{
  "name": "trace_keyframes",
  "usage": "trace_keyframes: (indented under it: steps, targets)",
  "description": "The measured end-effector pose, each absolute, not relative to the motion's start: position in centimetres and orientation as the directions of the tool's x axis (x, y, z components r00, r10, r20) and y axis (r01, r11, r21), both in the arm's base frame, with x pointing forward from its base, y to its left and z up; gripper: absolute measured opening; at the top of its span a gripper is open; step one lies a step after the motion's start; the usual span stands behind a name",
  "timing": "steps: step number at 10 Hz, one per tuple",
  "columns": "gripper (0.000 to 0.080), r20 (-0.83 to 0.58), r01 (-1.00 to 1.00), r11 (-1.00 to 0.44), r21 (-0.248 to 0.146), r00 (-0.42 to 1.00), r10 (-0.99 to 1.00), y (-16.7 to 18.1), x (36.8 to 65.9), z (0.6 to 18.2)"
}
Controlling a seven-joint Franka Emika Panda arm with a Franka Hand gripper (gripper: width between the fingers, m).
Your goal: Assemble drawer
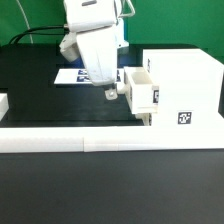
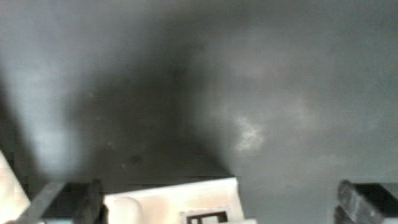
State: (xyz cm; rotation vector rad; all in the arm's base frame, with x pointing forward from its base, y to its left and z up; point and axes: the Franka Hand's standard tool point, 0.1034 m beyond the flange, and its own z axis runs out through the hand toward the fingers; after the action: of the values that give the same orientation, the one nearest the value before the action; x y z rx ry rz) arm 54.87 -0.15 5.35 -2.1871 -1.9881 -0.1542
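Note:
The white drawer shell (image 1: pixel 185 80) stands on the black table at the exterior view's right, with a square tag on its front. A small white tray (image 1: pixel 140 88) with a tag sticks out of the shell's side toward the left. I cannot make out a second tray. My gripper (image 1: pixel 110 93) hangs just left of the tray's outer end. In the wrist view my gripper (image 2: pixel 222 205) is open wide, with both dark fingertips (image 2: pixel 71 200) at the frame's edge. The tray's white corner (image 2: pixel 169 203) lies between them, close to one finger and not gripped.
The long low white border wall (image 1: pixel 100 138) runs along the table's front. The marker board (image 1: pixel 72 75) lies flat behind my arm. A white piece (image 1: pixel 3 103) shows at the far left edge. The black tabletop (image 2: pixel 196 90) fills most of the wrist view.

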Motion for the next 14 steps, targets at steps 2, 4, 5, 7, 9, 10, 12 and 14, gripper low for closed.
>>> trace_keyframes:
  steps: [2, 4, 5, 7, 9, 10, 12, 14]
  targets:
    - [0.0649, 0.194, 0.992, -0.114, -0.058, 0.123, 0.973, 0.9, 54.6, 5.0]
    - [0.0649, 0.195, 0.989, -0.132, -0.066, 0.142, 0.97, 2.0, 54.3, 4.8]
    - [0.0649, 0.195, 0.988, -0.142, -0.067, 0.152, 0.969, 2.6, 54.3, 4.8]
    - [0.0649, 0.193, 0.986, -0.155, -0.07, 0.165, 0.967, 3.0, 54.3, 4.8]
    - [0.0649, 0.192, 0.984, -0.165, -0.069, 0.175, 0.966, 2.5, 54.4, 5.0]
    - [0.0649, 0.189, 0.982, -0.176, -0.067, 0.185, 0.964, 1.8, 54.4, 5.2]
    - [0.0649, 0.178, 0.975, -0.215, -0.059, 0.222, 0.959, 0.9, 53.7, 6.1]
    - [0.0649, 0.176, 0.972, -0.228, -0.061, 0.235, 0.956, 0.9, 53.4, 6.0]
